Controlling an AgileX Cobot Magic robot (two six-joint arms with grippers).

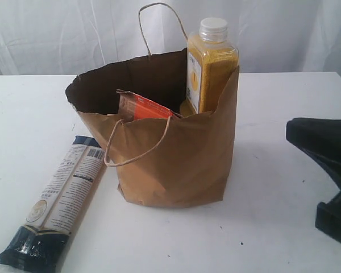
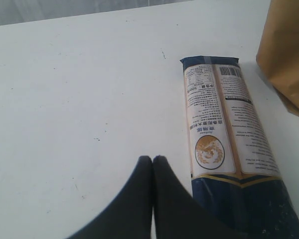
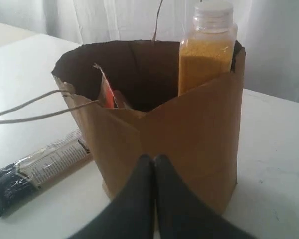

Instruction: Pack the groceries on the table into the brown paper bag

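The brown paper bag stands open in the middle of the table. Inside it, the yellow-grain bottle with a white cap stands upright at the right, and a brown pouch with an orange label leans at the front. The long navy-cream packet lies flat on the table left of the bag. My left gripper is shut and empty, just beside the packet. My right gripper is shut and empty too, facing the bag's side from the right.
Two twisted paper handles belong to the bag: one rises at the back, the other droops down the front. A white curtain hangs behind the table's far edge. Bare tabletop lies left of the packet.
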